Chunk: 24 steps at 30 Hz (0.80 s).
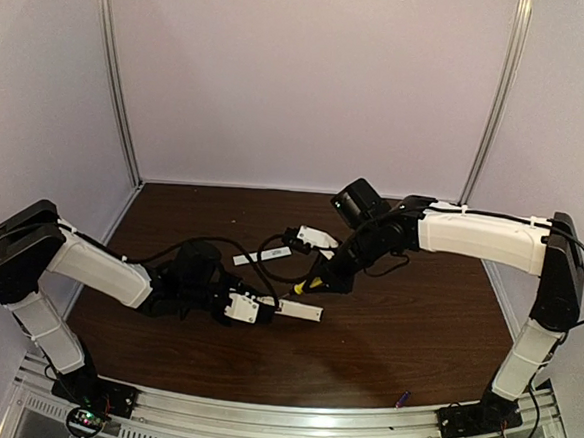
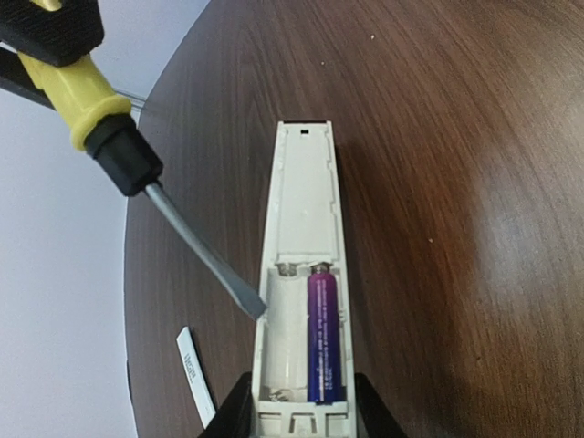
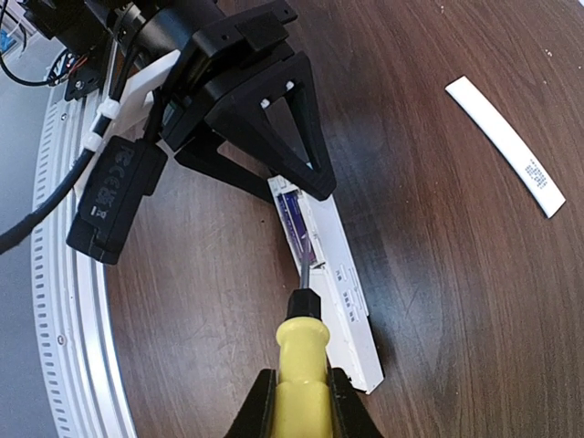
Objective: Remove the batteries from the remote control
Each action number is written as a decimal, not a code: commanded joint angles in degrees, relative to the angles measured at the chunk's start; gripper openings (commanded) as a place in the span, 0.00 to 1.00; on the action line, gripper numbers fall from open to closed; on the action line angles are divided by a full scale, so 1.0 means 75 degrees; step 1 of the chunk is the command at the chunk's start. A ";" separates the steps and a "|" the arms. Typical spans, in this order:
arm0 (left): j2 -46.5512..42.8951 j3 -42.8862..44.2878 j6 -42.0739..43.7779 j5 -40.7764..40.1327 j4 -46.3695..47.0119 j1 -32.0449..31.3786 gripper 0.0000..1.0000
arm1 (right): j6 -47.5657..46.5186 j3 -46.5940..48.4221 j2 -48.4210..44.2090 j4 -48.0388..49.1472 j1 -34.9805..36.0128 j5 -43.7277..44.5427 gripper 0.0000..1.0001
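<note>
My left gripper (image 3: 301, 178) is clamped on the remote control (image 2: 301, 301) at table centre; my right gripper (image 3: 297, 401) pinches the screwdriver (image 2: 137, 173), tip at 9 o'clock of the remaining battery (image 2: 324, 333). Prying hard could flick it away.

A dark brown wooden table (image 1: 384, 336) carried a slim white remote control (image 1: 296, 311) (battery bay open) near its middle. A thin white cover strip (image 1: 262, 256) lay flat further back. One small purple-blue battery (image 1: 402, 397) rested alone near the front edge.
</note>
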 commanded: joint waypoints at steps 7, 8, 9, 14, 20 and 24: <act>0.0002 0.0190 0.0216 0.0114 -0.0347 -0.0075 0.00 | -0.0249 0.0611 0.0355 -0.0825 0.0194 0.0466 0.00; 0.0003 0.0193 0.0227 0.0110 -0.0355 -0.0079 0.00 | -0.0255 0.0638 0.0383 -0.0847 0.0207 0.0468 0.00; -0.0003 0.0193 0.0245 0.0093 -0.0365 -0.0086 0.00 | -0.0256 0.0669 0.0413 -0.0862 0.0217 0.0470 0.00; 0.0008 0.0216 0.0289 0.0020 -0.0456 -0.0115 0.00 | -0.0303 0.0834 0.0541 -0.0960 0.0267 0.0589 0.00; 0.0046 0.0250 0.0373 -0.0024 -0.0583 -0.0161 0.00 | -0.0315 0.0879 0.0554 -0.0902 0.0279 0.0660 0.00; 0.0083 0.0272 0.0414 -0.0094 -0.0648 -0.0196 0.00 | -0.0330 0.0890 0.0548 -0.0902 0.0284 0.0803 0.00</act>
